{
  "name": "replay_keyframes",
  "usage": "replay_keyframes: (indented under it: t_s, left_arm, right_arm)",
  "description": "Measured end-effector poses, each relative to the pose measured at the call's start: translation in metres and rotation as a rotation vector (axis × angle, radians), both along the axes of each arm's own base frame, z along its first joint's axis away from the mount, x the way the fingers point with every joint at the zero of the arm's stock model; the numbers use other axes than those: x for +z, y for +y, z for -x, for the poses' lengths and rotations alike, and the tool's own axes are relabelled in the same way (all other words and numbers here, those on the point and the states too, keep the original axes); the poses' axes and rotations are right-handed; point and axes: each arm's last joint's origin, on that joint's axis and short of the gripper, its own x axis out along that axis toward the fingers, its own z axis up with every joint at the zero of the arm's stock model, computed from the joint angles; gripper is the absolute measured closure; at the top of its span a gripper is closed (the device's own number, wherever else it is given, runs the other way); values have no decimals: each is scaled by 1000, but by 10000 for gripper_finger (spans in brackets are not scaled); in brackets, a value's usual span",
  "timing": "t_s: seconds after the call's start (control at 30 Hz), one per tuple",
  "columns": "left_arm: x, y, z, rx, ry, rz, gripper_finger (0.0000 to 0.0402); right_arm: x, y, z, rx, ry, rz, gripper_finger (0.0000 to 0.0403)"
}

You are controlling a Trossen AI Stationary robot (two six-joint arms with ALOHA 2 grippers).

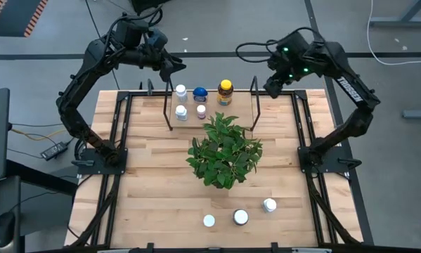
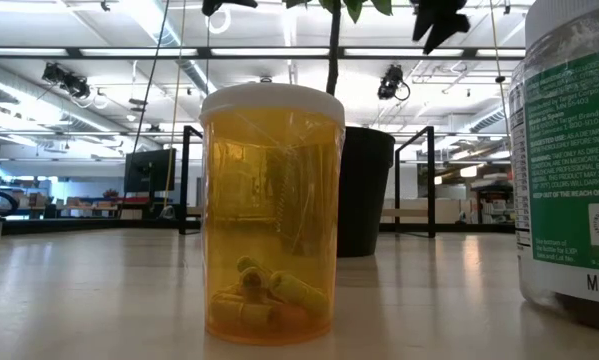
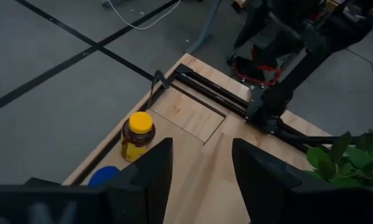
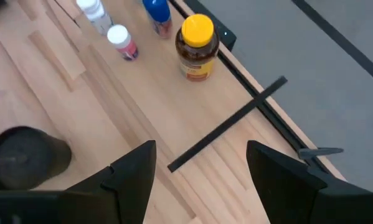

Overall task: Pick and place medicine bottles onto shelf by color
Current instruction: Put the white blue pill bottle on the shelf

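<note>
Several bottles stand at the far edge inside the black wire shelf [image 1: 254, 105]: two white bottles [image 1: 180, 91] [image 1: 181, 111], a blue one [image 1: 199, 93], a small white one [image 1: 201, 111] and an amber one with a yellow cap [image 1: 225, 91]. Three white-capped bottles stand near the front edge [image 1: 209, 221] [image 1: 240, 217] [image 1: 269, 205]. My left gripper [image 1: 171, 70] hangs open above the shelf's far left [image 3: 202, 152]. My right gripper [image 1: 273, 88] hangs open above the shelf's right [image 4: 202, 158]. Both are empty.
A leafy green potted plant [image 1: 224, 151] stands mid-table, just in front of the shelf. In the low view an orange pill bottle [image 2: 271, 215] and a large white bottle with a green label [image 2: 574, 150] stand close to the camera. Black rails run along both table sides.
</note>
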Motion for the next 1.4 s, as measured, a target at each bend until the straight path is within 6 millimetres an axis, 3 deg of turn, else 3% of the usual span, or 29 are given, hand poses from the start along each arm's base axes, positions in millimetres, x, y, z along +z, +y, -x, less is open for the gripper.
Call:
replay_keyframes:
  t_s: [0.3,0.63,0.77,0.93,1.07,1.27,1.4]
  left_arm:
    - [0,-9,-6,-23,-2,14,230]
    - [0,-16,-11,-42,-9,32,230]
    - [2,-15,-12,-34,-28,36,230]
    - [3,-16,-13,-33,-39,42,230]
    - [2,-20,-15,-48,-35,47,230]
    - [2,-23,-17,-60,-35,47,230]
    - [2,-23,-17,-51,-40,63,230]
  right_arm:
    - [19,24,35,-32,-51,62,145]
    - [36,58,69,102,-222,22,147]
    - [33,65,67,111,-249,29,153]
    - [-16,81,54,136,-213,-59,157]
    - [-63,100,62,106,-240,-115,158]
    - [-115,126,77,86,-279,-272,158]
    - [-148,145,71,154,-214,-354,158]
